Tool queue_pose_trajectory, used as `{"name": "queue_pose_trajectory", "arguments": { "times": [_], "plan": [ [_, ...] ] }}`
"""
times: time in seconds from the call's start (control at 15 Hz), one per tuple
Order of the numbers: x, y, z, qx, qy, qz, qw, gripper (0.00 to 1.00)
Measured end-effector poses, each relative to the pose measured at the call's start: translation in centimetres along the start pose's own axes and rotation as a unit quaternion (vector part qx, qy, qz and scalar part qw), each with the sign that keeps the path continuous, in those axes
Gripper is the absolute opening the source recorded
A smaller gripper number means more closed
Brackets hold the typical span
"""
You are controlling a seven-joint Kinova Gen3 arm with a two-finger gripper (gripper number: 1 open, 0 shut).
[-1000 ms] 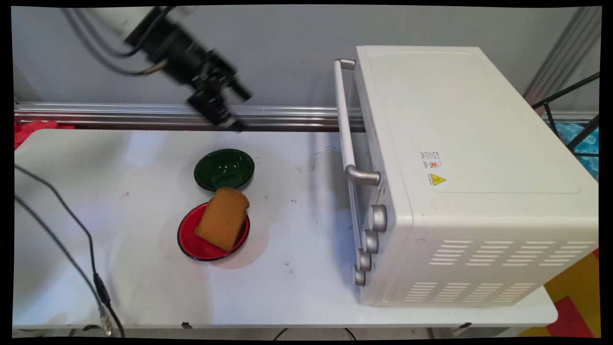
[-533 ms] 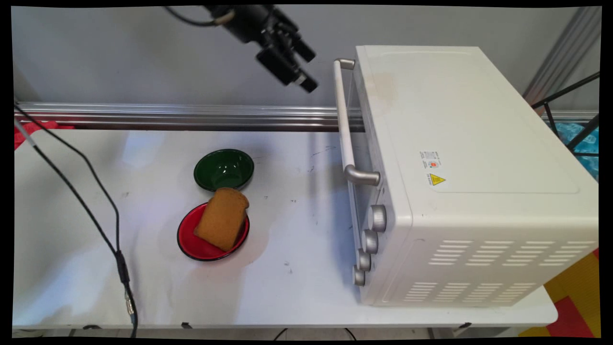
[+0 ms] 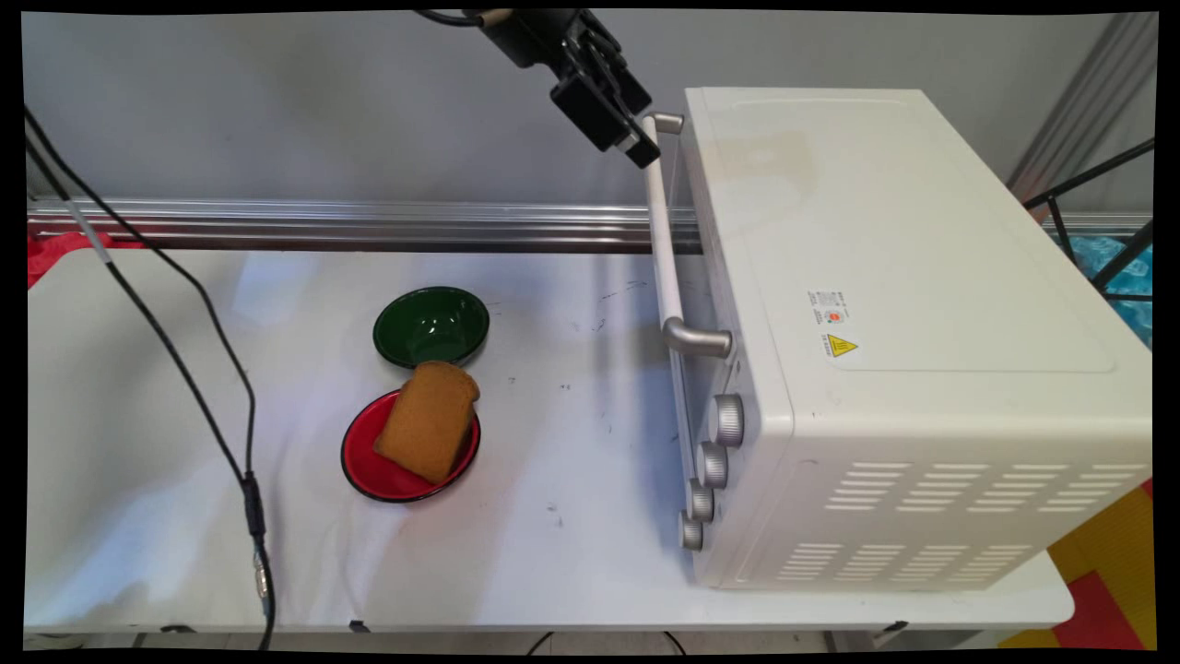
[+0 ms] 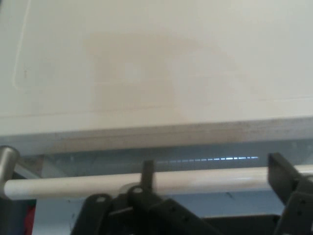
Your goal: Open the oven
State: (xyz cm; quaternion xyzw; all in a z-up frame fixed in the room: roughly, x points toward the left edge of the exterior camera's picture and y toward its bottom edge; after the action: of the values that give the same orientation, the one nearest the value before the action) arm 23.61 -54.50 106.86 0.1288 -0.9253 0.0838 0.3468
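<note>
My black gripper [image 3: 634, 146] is high up at the far end of the toaster oven's door handle [image 3: 666, 249]. The white oven [image 3: 903, 304] stands on the table's right side, door shut and facing left. In the hand view the gripper [image 4: 210, 172] is open. Its two fingertips [image 4: 148, 170] stand wide apart just in front of the pale handle bar [image 4: 205, 180], which runs across behind them. The oven's white top [image 4: 156, 63] fills the upper part of that view. Nothing is held.
A green bowl [image 3: 430, 326] sits mid-table. Just nearer is a red plate [image 3: 369, 466] with a slice of brown bread [image 3: 427, 421] on it. Black cables [image 3: 184, 369] hang over the table's left side. Several silver knobs [image 3: 712, 464] line the oven's front.
The gripper has swung right and upward, from over the table's back behind the green bowl to the far end of the oven handle. The hanging cables shifted. Bowl, plate and bread stayed put.
</note>
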Motion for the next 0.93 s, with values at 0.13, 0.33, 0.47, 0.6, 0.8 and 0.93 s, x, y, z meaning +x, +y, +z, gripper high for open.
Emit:
{"name": "queue_pose_trajectory", "arguments": {
  "times": [0.13, 0.33, 0.47, 0.6, 0.8, 0.93],
  "plan": [
    [0.4, -0.2, 0.4, -0.003, -0.003, 0.000, 1.0000, 0.00],
    [0.7, -0.5, 0.9, -0.007, -0.010, 0.001, 0.9999, 0.00],
    [0.7, -0.7, 1.5, -0.011, -0.014, 0.000, 0.9998, 0.00],
    [0.5, -0.9, 2.4, -0.014, -0.017, -0.003, 0.9997, 0.00],
    [0.0, -1.2, 4.1, -0.019, -0.018, -0.008, 0.9996, 0.00],
    [-0.2, -1.2, 5.2, -0.022, -0.017, -0.011, 0.9996, 0.00]
  ]
}}
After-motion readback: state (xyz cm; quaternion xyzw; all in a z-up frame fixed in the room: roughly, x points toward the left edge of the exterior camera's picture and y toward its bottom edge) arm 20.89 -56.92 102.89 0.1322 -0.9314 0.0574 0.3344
